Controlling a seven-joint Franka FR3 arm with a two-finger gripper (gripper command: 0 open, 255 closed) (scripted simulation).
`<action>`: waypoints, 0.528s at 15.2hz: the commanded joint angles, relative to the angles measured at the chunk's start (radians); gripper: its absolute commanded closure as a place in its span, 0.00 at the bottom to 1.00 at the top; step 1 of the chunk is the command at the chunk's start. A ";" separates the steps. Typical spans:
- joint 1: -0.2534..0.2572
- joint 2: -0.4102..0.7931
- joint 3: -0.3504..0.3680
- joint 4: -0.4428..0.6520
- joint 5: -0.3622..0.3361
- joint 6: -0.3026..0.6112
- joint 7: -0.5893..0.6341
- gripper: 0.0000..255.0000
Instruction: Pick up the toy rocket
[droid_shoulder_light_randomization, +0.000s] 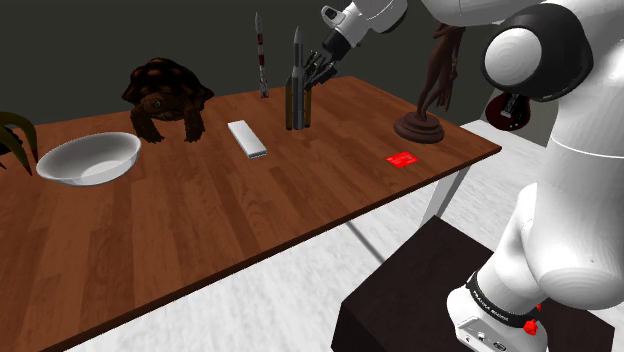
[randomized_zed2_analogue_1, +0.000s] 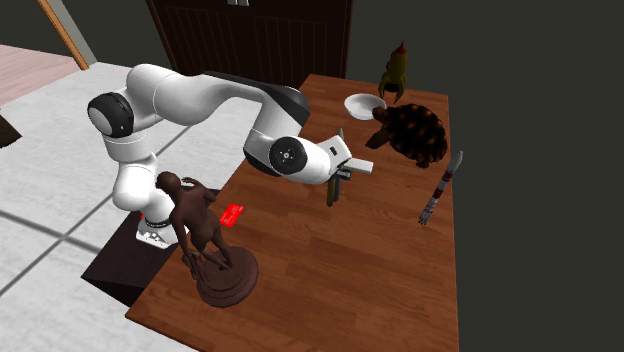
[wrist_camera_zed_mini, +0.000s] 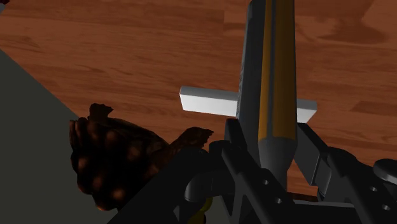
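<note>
The wrist view gives the close detail: the gripper (wrist_camera_zed_mini: 267, 153) has its two fingers pressed against the sides of the dark grey toy rocket (wrist_camera_zed_mini: 267, 76), which has an orange stripe along its body. A white flat bar (wrist_camera_zed_mini: 207, 100) and a tortoise figure (wrist_camera_zed_mini: 121, 156) lie beyond it. In the shoulder view the toy rocket (droid_shoulder_light_randomization: 298, 95) stands upright on the wooden table (droid_shoulder_light_randomization: 200, 220), between a slim white-and-red rocket model (droid_shoulder_light_randomization: 261, 60) and a statuette (droid_shoulder_light_randomization: 435, 90). A white bowl (droid_shoulder_light_randomization: 88, 158) shows its bare inside. The second exterior view adds a yellow-green, red-tipped object (randomized_zed2_analogue_1: 393, 68) behind the bowl (randomized_zed2_analogue_1: 362, 104).
</note>
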 joint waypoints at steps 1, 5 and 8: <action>0.000 0.001 0.000 0.000 0.000 0.000 0.000 1.00; -0.002 -0.001 -0.001 0.022 -0.004 -0.016 0.017 1.00; -0.008 0.000 -0.003 0.059 -0.009 -0.044 0.041 1.00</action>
